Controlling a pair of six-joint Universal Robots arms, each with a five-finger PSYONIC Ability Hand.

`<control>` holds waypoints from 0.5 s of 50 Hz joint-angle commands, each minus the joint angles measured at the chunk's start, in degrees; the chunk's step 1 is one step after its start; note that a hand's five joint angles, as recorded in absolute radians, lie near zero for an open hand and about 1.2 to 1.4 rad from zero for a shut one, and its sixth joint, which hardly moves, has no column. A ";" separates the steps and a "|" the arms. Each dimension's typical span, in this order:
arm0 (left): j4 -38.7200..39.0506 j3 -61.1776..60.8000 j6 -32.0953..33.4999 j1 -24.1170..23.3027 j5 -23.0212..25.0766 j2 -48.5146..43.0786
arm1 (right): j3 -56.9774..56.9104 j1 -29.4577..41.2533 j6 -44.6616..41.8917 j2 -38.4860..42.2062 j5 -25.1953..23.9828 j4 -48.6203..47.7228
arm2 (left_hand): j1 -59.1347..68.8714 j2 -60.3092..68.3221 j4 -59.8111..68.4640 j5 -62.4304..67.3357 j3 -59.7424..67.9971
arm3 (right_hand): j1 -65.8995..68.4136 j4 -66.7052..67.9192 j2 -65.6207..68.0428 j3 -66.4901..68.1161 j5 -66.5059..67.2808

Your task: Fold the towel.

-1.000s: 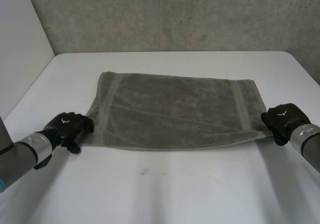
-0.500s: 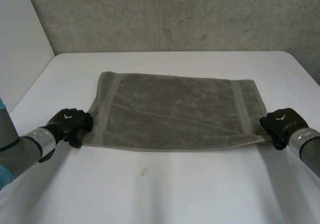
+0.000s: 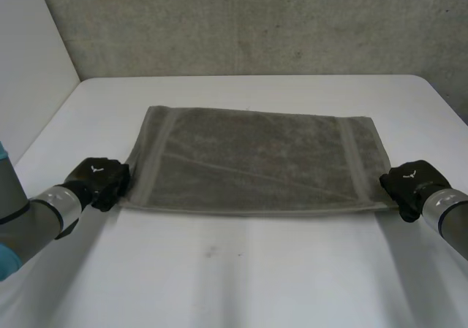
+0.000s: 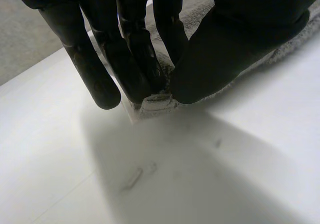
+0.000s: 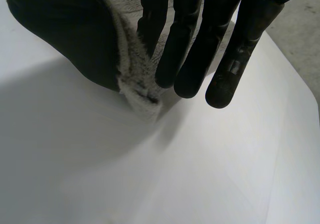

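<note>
Working over a white counter [image 3: 241, 284]. Spread flat on it, stretched between the two hands: a grey towel [image 3: 256, 164], not yet folded, its far edge well beyond the fingertips on either side.

Grasping with the left robot hand [image 3: 99, 182]: one near corner pinched between straight fingers and thumb, low against the counter. Grasping likewise with the right robot hand [image 3: 409, 182]: the other near corner caught between thumb and fingers, close to the counter.

Judged to be the opening step, with both near corners secured and the first fold not yet made.

Next, probably: lift both corners together, carry them forward over the cloth, and lay them along the far edge. Calls for matched height and pace on both sides, and firm pinches throughout, to avoid a slipped corner or a skewed fold.
</note>
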 commanded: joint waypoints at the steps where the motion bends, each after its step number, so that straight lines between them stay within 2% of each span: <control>1: -6.29 -5.64 0.05 0.53 -2.90 9.57 | 0.49 -0.42 -5.94 -2.96 0.20 7.63 | 12.94 10.32 10.29 11.29 10.35 | 23.93 11.51 12.40 11.77 14.52; 2: -6.32 -5.64 0.05 0.54 -2.90 9.60 | 0.58 -0.59 -6.90 -4.09 0.11 10.32 | 12.94 10.32 10.29 11.29 10.35 | 23.93 11.51 12.40 11.77 14.52; 6: -14.38 -8.27 0.05 1.41 -3.95 16.08 | 2.07 -0.77 -9.62 -7.95 0.11 18.32 | 12.94 10.32 10.29 11.29 10.35 | 23.93 11.51 12.40 11.77 14.52; 10: -19.33 -9.86 0.23 2.38 -4.48 20.14 | 4.26 -1.03 -12.95 -10.94 0.03 23.07 | 12.94 10.32 10.29 11.29 10.35 | 23.93 11.51 12.40 11.77 14.52; 15: -29.41 -11.01 0.93 2.47 -4.57 25.50 | 7.88 -3.41 -18.33 -15.53 0.03 28.54 | 12.94 10.32 10.29 11.29 10.35 | 23.93 11.51 12.40 11.77 14.52; 19: -31.45 -10.30 1.02 2.56 -4.31 25.94 | 6.92 -4.20 -21.32 -16.49 -0.06 30.48 | 12.94 10.32 10.29 11.29 10.35 | 23.93 11.51 12.40 11.77 14.52; 25: -26.09 -4.85 0.93 1.94 -3.78 23.04 | 0.07 -3.67 -18.96 -13.87 -1.38 24.87 | 12.94 10.32 10.29 11.29 10.35 | 23.93 11.51 12.40 11.77 14.52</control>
